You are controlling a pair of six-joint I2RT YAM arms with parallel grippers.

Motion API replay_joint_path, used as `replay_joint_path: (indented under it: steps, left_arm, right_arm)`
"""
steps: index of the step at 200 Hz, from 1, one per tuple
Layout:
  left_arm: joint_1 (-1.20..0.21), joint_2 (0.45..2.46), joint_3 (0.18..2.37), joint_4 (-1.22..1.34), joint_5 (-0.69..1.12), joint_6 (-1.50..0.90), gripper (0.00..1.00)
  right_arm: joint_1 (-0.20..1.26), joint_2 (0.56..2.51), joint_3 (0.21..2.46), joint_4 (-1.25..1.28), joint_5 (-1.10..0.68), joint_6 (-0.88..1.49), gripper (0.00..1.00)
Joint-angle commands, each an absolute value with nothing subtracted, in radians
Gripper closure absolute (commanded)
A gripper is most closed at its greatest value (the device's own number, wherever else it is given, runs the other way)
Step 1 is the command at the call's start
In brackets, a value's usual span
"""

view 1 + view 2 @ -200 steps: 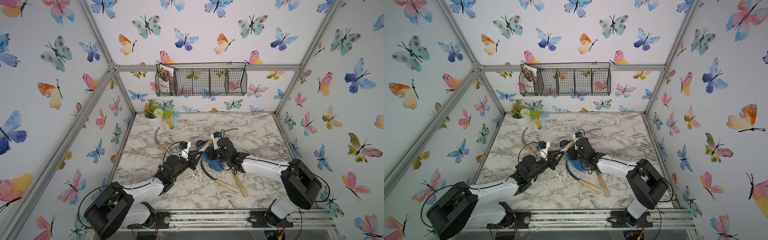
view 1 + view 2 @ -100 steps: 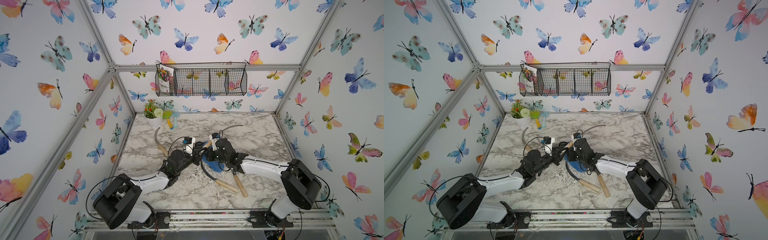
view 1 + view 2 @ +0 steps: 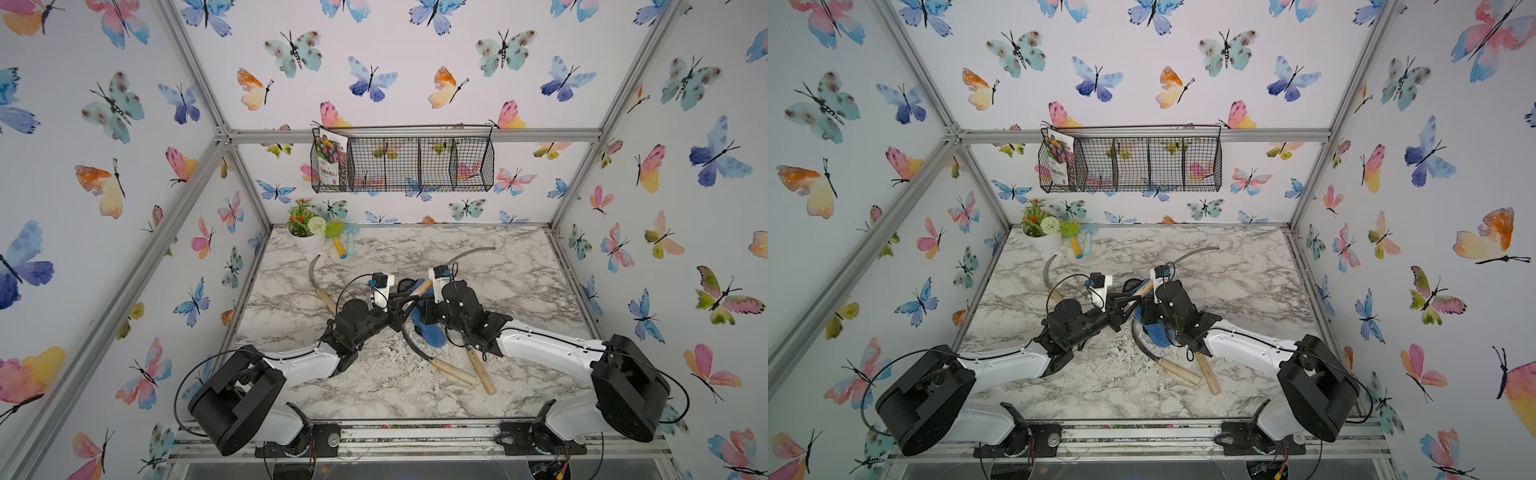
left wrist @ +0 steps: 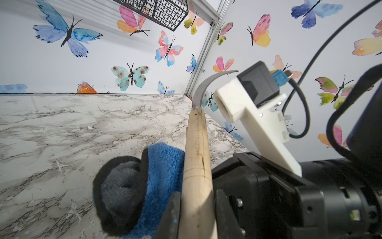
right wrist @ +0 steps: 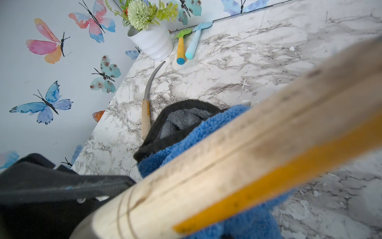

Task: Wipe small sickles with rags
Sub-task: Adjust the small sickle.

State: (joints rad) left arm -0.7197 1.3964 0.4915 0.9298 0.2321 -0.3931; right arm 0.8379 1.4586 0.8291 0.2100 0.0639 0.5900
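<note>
Sickles (image 3: 452, 371), four, one clamped in left hand (image 4: 197, 195), one blue rag (image 4: 163, 165) pinched in right hand (image 3: 428, 318)

On your marble counter (image 3: 523, 299), a white pot (image 3: 311, 245) of artificial flowers stands in the far left corner. A yellow-handled toy tool (image 3: 340, 250) and a light-blue toy tool (image 3: 351, 245) lie just beside it. On the back wall, a black wire basket (image 3: 436, 166) holds a flower-printed packet (image 3: 331, 160).
</note>
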Motion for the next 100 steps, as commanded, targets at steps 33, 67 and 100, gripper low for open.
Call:
replay_joint_path:
  steps: [33, 67, 100]
  left_arm:
    - [-0.739, 1.443, 0.478, 0.824, 0.387, -0.404, 1.00]
    - [-0.739, 1.489, 0.492, 0.818, 0.404, -0.397, 1.00]
    - [-0.739, 1.540, 0.531, 0.813, 0.448, -0.391, 1.00]
  right_arm:
    - [0.776, 1.441, 0.952, 0.298, 0.058, 0.522, 0.97]
    - [0.776, 1.435, 0.978, 0.274, 0.013, 0.486, 0.98]
    - [0.776, 1.482, 0.992, 0.275, -0.087, 0.488, 0.98]
